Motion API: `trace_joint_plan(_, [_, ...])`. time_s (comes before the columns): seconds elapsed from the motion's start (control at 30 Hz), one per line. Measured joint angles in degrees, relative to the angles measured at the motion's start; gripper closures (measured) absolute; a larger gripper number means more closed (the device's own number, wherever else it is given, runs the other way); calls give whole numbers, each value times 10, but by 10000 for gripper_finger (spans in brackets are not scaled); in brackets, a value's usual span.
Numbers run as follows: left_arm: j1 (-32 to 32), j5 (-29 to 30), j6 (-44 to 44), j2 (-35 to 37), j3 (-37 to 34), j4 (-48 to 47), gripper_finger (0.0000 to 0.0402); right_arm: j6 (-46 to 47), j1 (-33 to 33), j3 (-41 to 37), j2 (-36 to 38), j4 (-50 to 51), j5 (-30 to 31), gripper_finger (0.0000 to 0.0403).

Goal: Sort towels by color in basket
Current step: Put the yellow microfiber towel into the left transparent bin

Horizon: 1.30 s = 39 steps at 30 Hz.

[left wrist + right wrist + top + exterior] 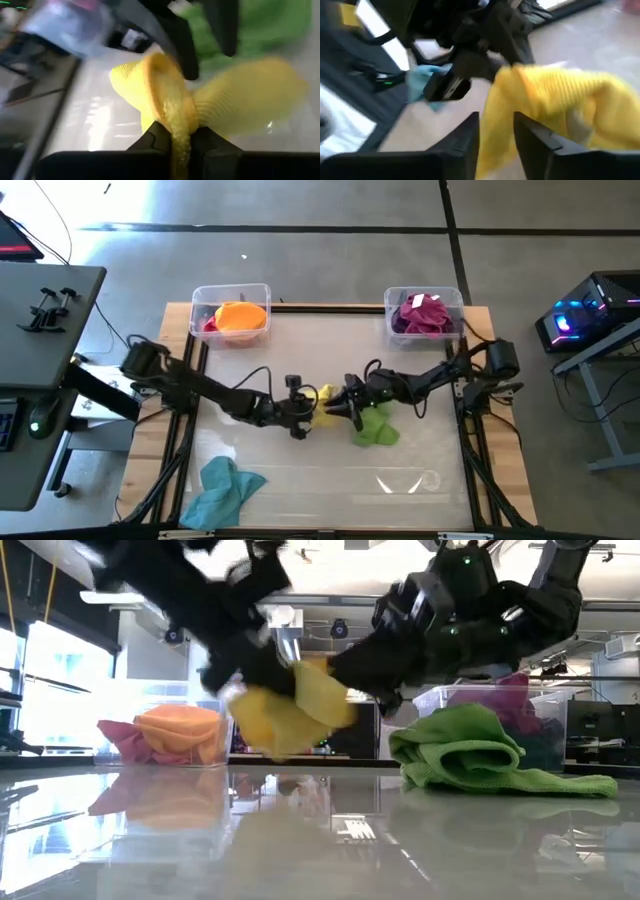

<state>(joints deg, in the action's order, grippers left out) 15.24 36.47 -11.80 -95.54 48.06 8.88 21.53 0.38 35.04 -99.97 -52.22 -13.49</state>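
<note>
Above the glossy table (300,470), left hand (181,142) pinches the yellow towel and right hand (496,131) opens around it.

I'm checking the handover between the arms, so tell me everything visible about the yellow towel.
The yellow towel is a small, soft, ribbed-looking cloth, crumpled and folded, held clear above the glossy table near its middle. The left tool pinches one bunched edge between its fingers; the right tool opens around another part, so only the left arm holds it. It hangs just beside the lime green towel, which lies on the table.
</note>
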Motion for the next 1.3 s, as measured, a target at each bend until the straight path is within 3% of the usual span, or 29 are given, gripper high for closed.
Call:
trace_joint_plan(0.07, [10, 65, 16, 32, 22, -67, 378, -10, 4, -7, 19, 5, 3, 264])
trace_joint_plan(0.17, [10, 205, 36, 84, 52, -188, 373, -39, 24, -23, 49, 11, 84, 255])
trace_joint_plan(0.27, [-22, 248, 66, 150, 79, -320, 385, -70, 49, -26, 59, 21, 163, 253])
trace_joint_plan(0.4, [-113, 183, 131, 230, 120, -456, 395, -69, 75, -36, 57, 18, 185, 253])
trace_joint_plan(0.53, [-229, 161, 139, 288, 136, -505, 394, -57, 97, -43, 45, 11, 213, 252])
trace_joint_plan(0.63, [-324, 138, 95, 311, 139, -492, 395, -52, 110, -38, 29, 8, 247, 252])
trace_joint_plan(0.8, [-461, 11, 51, 308, 137, -492, 395, -51, 122, -32, 17, 8, 270, 252])
trace_joint_plan(1.07, [-558, -95, 46, 247, 138, -500, 396, -51, 122, -31, 13, 12, 270, 252])
trace_joint_plan(1.3, [-592, -121, 45, 180, 138, -502, 386, -49, 122, -31, 13, 14, 270, 252])
